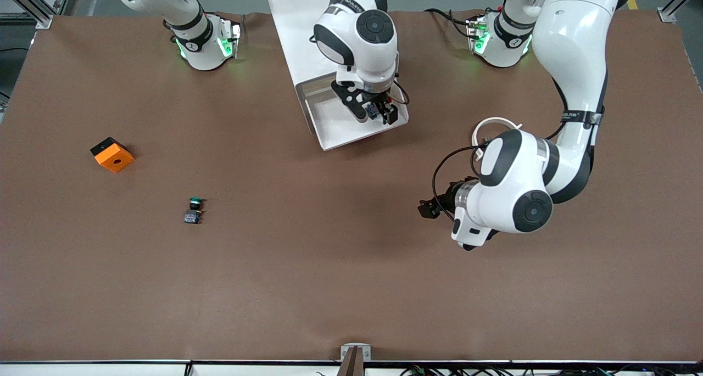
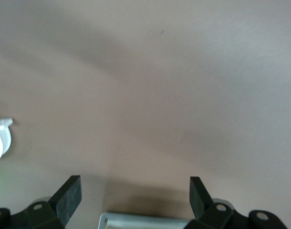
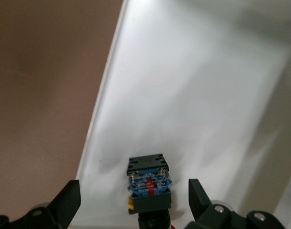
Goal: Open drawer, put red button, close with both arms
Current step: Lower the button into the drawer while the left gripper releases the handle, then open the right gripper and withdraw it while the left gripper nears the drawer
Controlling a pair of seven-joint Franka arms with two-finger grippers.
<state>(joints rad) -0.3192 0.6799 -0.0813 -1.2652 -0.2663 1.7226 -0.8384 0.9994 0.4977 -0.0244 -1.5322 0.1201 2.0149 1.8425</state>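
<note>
Left gripper [image 1: 430, 208], fingers wide, is moving over bare table at mid-frame; open white drawer [image 1: 343, 133] is logged at upper centre, right gripper [image 1: 377, 112] spread wide over it, red button [image 3: 149, 183] lying inside between its fingers, so a straight upward lift is advised, leaving the button undisturbed.

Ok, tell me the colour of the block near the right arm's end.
Orange, with a black side; front view.
</note>
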